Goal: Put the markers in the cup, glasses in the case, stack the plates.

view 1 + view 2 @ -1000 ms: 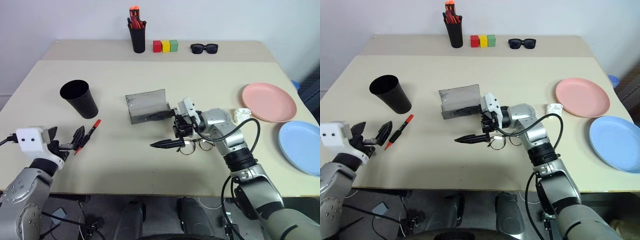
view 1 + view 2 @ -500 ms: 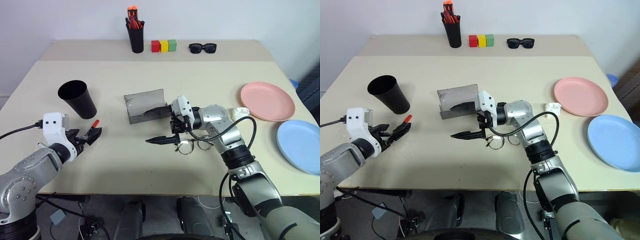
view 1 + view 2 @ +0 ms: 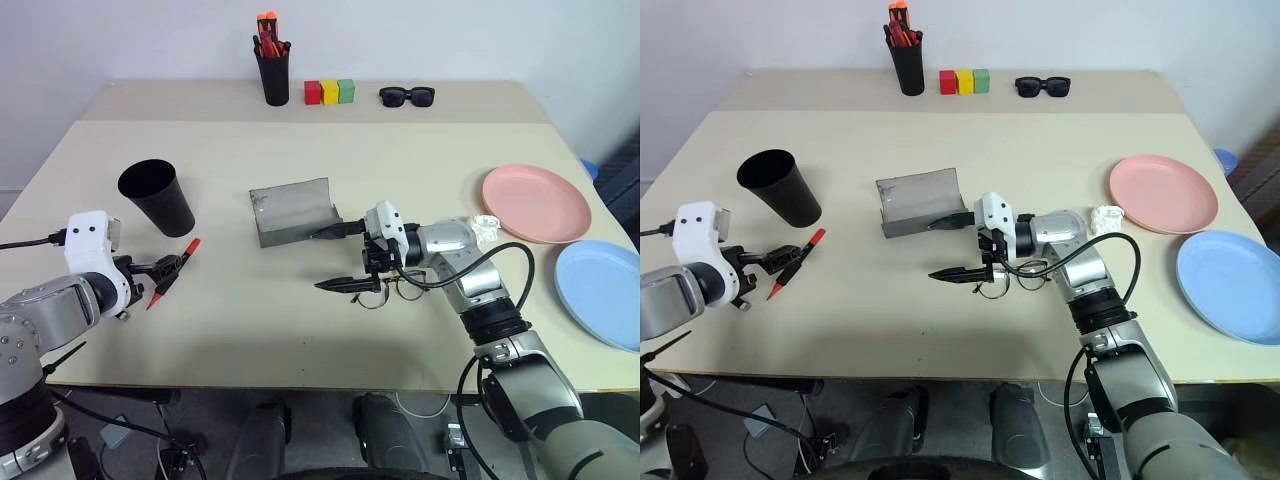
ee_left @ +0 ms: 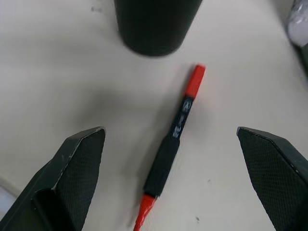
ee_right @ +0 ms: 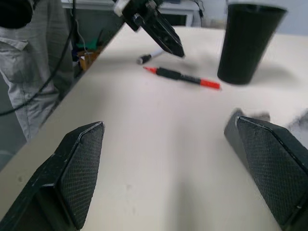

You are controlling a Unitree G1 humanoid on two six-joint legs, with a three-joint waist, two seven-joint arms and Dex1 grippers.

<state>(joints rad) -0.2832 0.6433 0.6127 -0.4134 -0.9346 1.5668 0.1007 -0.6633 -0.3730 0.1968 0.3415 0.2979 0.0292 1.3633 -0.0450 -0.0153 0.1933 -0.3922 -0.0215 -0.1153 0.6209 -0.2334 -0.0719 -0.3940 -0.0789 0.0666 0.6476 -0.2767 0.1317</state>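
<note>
Your left tool (image 3: 165, 268) hung over the desk (image 3: 300, 320) with its fingers spread wide and nothing between them, lined up on the marker (image 3: 174, 271), which lay flat at the desk's eight o'clock, just off the base of the cup (image 3: 157, 197). Your right tool (image 3: 340, 258), fingers equally wide apart and empty, reached across the middle of the desk, the glasses (image 3: 393, 290) lying under its lower finger and the open case (image 3: 292, 210) standing at about eleven o'clock from them. The pink plate (image 3: 537, 203) and blue plate (image 3: 603, 292) sat side by side, unstacked, at three o'clock.

The risks looked plain enough. A slim marker lying flat could roll or skid if your left fingers met it off-centre, and a wide swing might knock over the cup so close by. On the right, the thin wire frame could bend or slide if pinched at a lens or pressed down by that lower finger.
</note>
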